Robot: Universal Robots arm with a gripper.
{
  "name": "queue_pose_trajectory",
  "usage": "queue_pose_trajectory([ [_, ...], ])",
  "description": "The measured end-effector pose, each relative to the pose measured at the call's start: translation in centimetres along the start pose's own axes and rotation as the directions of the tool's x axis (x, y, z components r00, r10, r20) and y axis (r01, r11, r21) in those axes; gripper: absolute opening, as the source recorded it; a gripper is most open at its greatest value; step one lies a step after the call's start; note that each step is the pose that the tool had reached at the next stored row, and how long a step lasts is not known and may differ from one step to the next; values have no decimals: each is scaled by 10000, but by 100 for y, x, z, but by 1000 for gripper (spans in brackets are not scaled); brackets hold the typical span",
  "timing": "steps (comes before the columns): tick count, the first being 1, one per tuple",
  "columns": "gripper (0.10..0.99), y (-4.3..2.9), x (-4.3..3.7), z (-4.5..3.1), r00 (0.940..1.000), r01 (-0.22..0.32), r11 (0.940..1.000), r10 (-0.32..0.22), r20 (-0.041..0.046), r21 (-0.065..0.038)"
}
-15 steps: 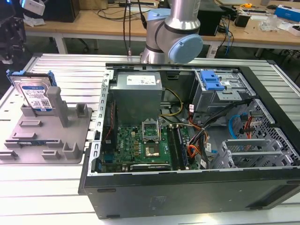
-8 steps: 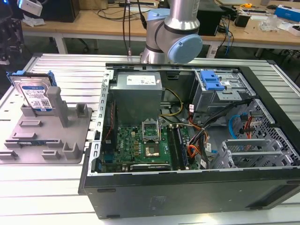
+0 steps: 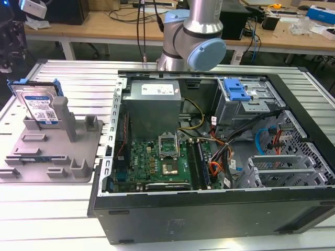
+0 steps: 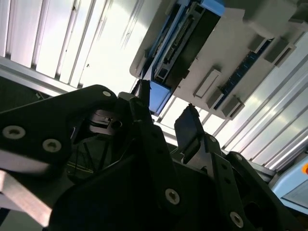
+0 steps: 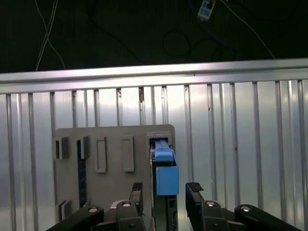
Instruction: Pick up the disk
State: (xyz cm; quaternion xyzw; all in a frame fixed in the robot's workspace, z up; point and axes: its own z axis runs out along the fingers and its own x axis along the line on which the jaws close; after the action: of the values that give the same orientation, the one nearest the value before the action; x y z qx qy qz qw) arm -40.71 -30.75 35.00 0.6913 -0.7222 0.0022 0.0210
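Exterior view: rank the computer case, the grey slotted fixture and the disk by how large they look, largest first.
1. Computer case, by far the largest.
2. Grey slotted fixture.
3. Disk, standing on edge in the fixture, the smallest.
The differences are plain, so nearness to the camera does not upset the order.

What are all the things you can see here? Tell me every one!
disk: one, silver with blue label and rails, standing on edge in the fixture
fixture: one, grey, on the table at the exterior view's left
case: one, black, open, mid-table
motherboard: one, green, inside the case
power supply: one, grey, inside the case
bracket: one, blue, inside the case
table: one, silver slats, under everything
arm: one, silver and blue, beyond the case
gripper: one, black, open, a finger on either side of the disk's blue end
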Motion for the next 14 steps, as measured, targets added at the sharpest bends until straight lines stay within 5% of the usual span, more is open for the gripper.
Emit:
queue_pose_trajectory([
  [14,482,14,-4,146,10000,28,10000,-28,-1,11],
])
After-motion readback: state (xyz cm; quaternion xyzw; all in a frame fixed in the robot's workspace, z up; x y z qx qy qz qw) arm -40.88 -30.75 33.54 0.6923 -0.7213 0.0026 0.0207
